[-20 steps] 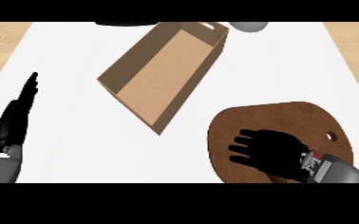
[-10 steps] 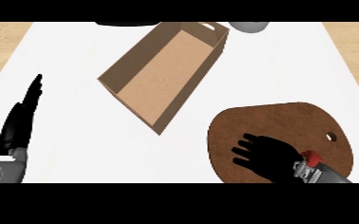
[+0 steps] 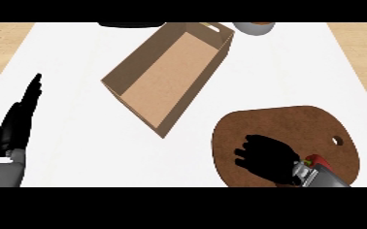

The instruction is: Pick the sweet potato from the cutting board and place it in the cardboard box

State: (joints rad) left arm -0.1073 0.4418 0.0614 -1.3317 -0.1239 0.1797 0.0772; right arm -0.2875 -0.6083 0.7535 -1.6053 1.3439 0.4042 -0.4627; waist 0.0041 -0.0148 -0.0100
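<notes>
The round brown cutting board (image 3: pixel 301 123) lies at the lower right of the head view, with a small hole near its right edge. My right hand (image 3: pixel 267 156) rests on its lower half with fingers curled downward. The sweet potato does not show anywhere on the board; the curled hand covers the spot where it lies. An open cardboard box (image 3: pixel 172 77) sits tilted in the middle of the counter, up and to the left of the board, and its brown floor is bare. At the left edge my left hand (image 3: pixel 22 119) rests open, fingers straight and pointing up.
A grey bowl (image 3: pixel 254 27) stands at the counter's far edge, just right of the box's far corner. A dark object (image 3: pixel 132 24) is cut off by the top edge to the left of it. White counter lies between box and board.
My right hand has drawn slightly toward the lower edge of the board and its fingers have curled tighter. The left hand has stayed where it was.
</notes>
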